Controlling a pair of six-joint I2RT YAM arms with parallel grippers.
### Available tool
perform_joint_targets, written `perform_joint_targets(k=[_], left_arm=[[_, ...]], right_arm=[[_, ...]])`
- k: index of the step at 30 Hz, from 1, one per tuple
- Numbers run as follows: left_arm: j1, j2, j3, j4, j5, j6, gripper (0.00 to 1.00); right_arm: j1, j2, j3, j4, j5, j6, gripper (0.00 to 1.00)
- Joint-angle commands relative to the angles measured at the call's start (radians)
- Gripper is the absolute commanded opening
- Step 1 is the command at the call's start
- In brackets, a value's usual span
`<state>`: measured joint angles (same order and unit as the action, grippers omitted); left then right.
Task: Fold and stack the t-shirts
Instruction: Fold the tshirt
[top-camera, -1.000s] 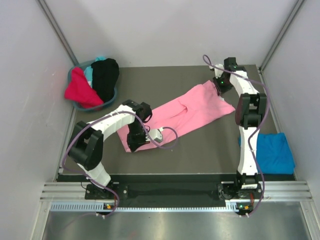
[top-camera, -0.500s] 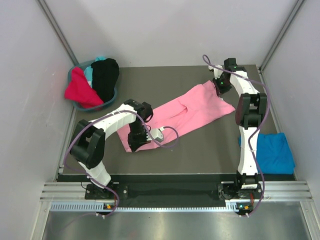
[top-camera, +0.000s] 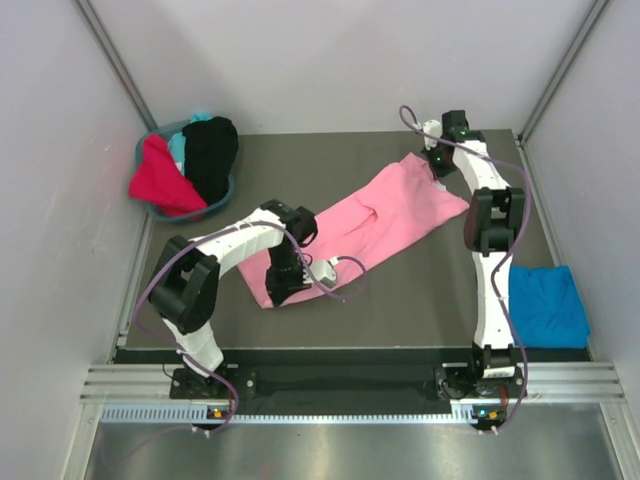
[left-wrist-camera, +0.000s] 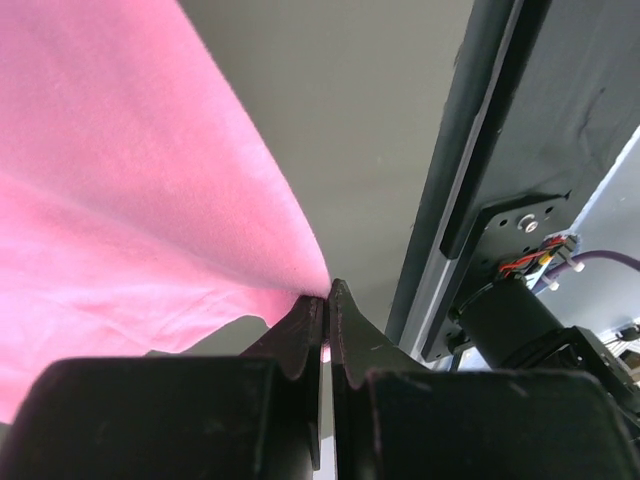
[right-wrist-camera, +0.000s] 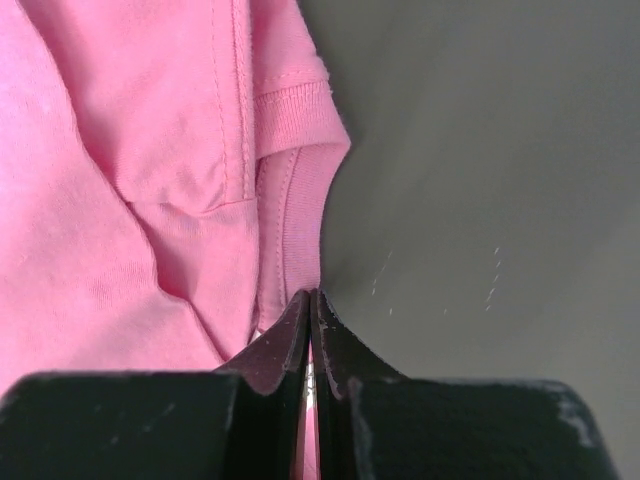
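The light pink t-shirt (top-camera: 370, 222) lies stretched diagonally across the dark table, folded lengthwise. My left gripper (top-camera: 282, 285) is shut on its near-left corner; the left wrist view shows the pink cloth (left-wrist-camera: 150, 200) pinched between the closed jaws (left-wrist-camera: 326, 295). My right gripper (top-camera: 437, 167) is shut on the far-right end by the neck; the right wrist view shows the ribbed collar (right-wrist-camera: 300, 200) caught in the closed jaws (right-wrist-camera: 311, 300). A folded bright blue t-shirt (top-camera: 545, 305) lies at the right edge. Red (top-camera: 160, 180), teal and black (top-camera: 210, 150) shirts sit in a basket.
A blue-grey basket (top-camera: 222, 194) stands at the far left corner of the table. White walls close in the left, back and right sides. The left arm's cable (top-camera: 340, 280) loops over the table beside the pink shirt. The table's front rail (left-wrist-camera: 470, 190) shows in the left wrist view.
My left gripper has moved slightly right and nearer with the pink corner. My right gripper has shifted a little farther back, pulling the shirt straighter.
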<state>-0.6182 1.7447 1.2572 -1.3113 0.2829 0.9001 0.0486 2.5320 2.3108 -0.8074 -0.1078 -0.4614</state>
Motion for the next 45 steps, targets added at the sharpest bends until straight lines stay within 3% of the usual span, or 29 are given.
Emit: perform_joint_targets(k=[1, 18, 31, 45], left_arm=[[-0.037, 0.025, 0.042, -0.045, 0.059, -0.013, 0.03], [-0.291, 0.188, 0.174, 0.04, 0.216, -0.153, 0.04], [-0.367, 0.343, 0.333, 0.124, 0.332, -0.273, 0.05], [-0.413, 0.472, 0.47, 0.155, 0.427, -0.311, 0.06]], right_arm=[[0.037, 0.045, 0.061, 0.143, 0.054, -0.036, 0.0], [0.143, 0.131, 0.168, 0.484, 0.083, -0.109, 0.0], [0.204, 0.228, 0.225, 0.73, 0.077, -0.168, 0.0], [0.22, 0.263, 0.233, 0.867, 0.043, -0.203, 0.0]])
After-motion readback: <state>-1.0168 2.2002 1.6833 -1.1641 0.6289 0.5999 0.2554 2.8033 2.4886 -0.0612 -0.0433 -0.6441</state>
